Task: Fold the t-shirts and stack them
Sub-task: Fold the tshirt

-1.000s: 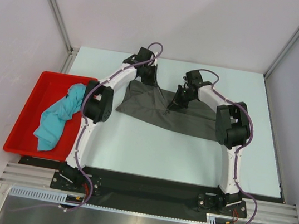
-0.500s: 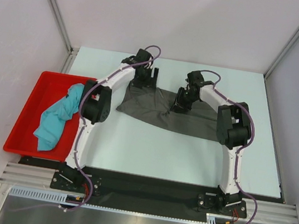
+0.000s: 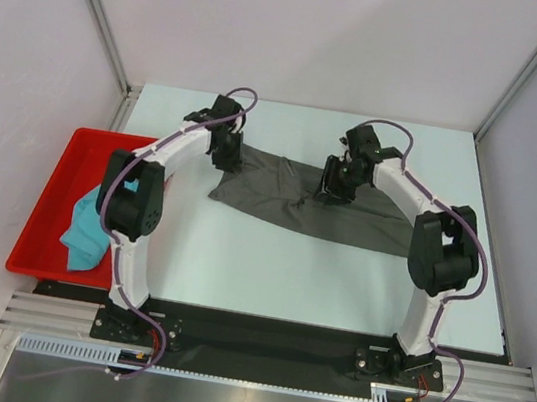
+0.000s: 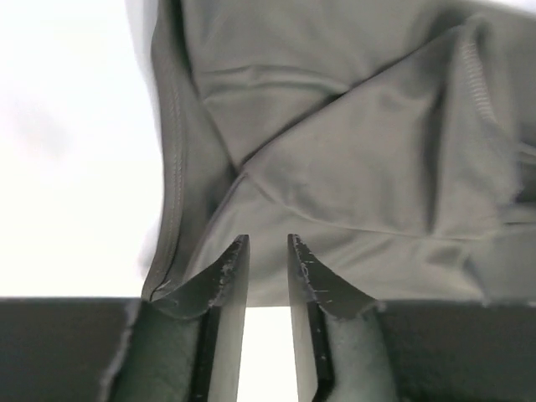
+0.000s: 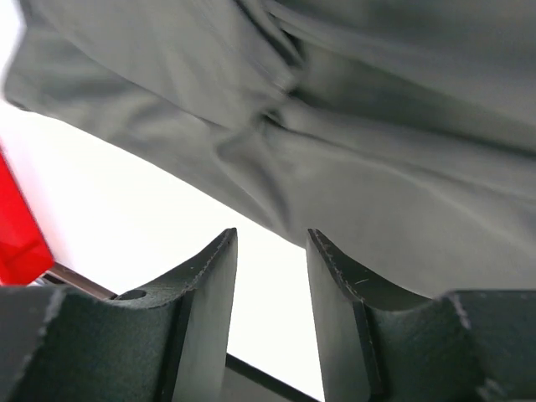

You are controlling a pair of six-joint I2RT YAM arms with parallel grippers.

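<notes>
Overall: an early stage, as I judge it; the grey shirt is folded only lengthwise, the teal not at all, and nothing is stacked.
Teal t-shirt (image 3: 80, 232): bunched in the red tray (image 3: 49, 183), well to the left of both sets of fingers, untouched.
Left gripper (image 4: 268, 243): fingers parted by a narrow gap, nothing between them, just short of the hemmed left edge of the grey t-shirt (image 4: 352, 167).
Grey t-shirt: folded into a long strip on the table (image 3: 269, 262) but rumpled, with creases ahead of both fingertips.
Right gripper (image 5: 270, 234): fingers apart and empty, at the shirt's near border.
Left to do: smooth and finish folding the grey, fetch and fold the teal, stack.
</notes>
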